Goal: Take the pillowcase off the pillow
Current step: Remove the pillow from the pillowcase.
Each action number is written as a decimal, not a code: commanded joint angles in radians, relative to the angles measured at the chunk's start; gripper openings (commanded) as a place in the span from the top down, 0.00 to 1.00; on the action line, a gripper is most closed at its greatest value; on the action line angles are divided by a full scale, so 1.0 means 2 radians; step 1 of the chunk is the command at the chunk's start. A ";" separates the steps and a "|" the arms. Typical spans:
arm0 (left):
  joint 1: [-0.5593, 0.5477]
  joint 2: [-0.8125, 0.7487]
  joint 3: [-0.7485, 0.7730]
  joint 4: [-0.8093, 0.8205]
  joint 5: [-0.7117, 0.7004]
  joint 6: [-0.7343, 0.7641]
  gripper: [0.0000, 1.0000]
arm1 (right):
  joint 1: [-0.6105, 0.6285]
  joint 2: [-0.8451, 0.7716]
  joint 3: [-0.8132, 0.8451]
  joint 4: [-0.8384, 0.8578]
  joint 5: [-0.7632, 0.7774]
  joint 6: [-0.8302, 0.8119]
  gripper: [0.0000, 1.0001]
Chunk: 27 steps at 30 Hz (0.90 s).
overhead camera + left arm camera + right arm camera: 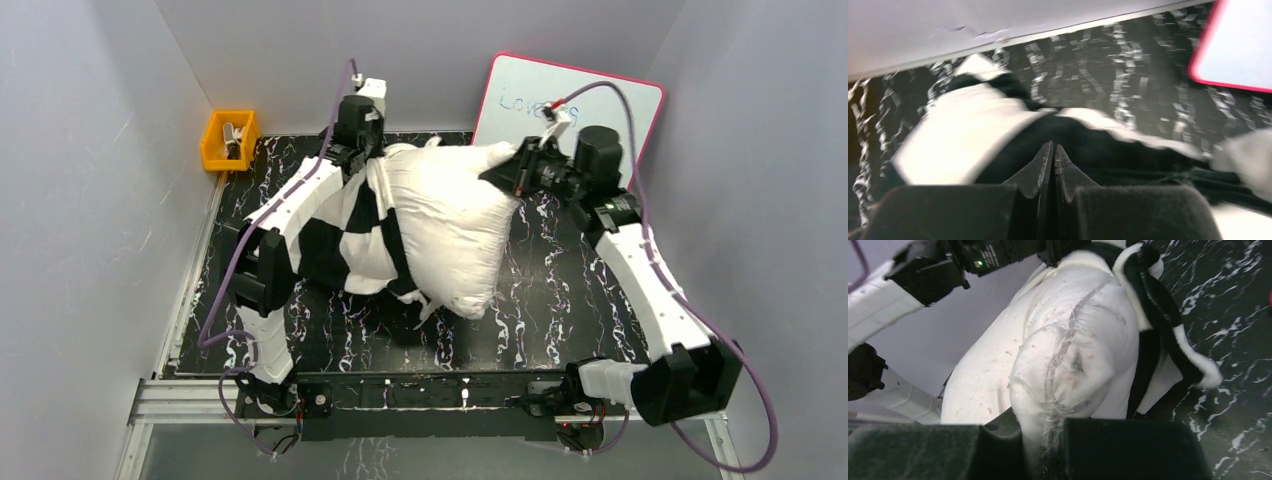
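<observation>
**Top view.** The pillow (450,215) is shown at the centre of the frame, above the tabletop (560,290). Its right-hand portion is bare. Its left-hand portion is covered by the pillowcase (340,240), which is bunched at centre left.

**Claws.** The right claw (512,165) is seen at the pillow's upper right corner. In the right wrist view that corner, with its frayed seam, is pinched between the jaws at the bottom centre of the frame. The left claw (365,158) is placed at the upper edge of the pillowcase, upper centre-left. In the left wrist view its fingers (1040,167) are pressed together over black cloth. Whether a fold is caught between them cannot be told.

**Handling.**
- **The pillow:** it is judged to be light, plump and easily compressed, and no rigid hold is offered by its body. The stitched corner is taken to be the firmest purchase, since the filling thins out there.
- **The pillowcase:** it is judged to be thin, floppy and without stiffness, and to be held on the stuffing by friction alone. It is best taken at its open hem, where a doubled edge can be pinched clear of the cushion beneath. A pinch in mid-panel is likely to gather the pillow's own fabric as well. Thin cloth may also be expected to slip from smooth jaws under a sideways pull.
</observation>
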 commanded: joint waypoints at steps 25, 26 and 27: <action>0.093 -0.199 -0.314 -0.012 0.139 -0.222 0.22 | -0.064 0.127 0.129 0.144 -0.073 0.098 1.00; 0.093 -0.188 -0.310 -0.017 0.138 -0.224 0.26 | -0.064 0.124 0.125 0.149 -0.076 0.102 1.00; 0.093 -0.177 -0.307 -0.022 0.135 -0.228 0.30 | -0.064 0.121 0.122 0.149 -0.077 0.103 1.00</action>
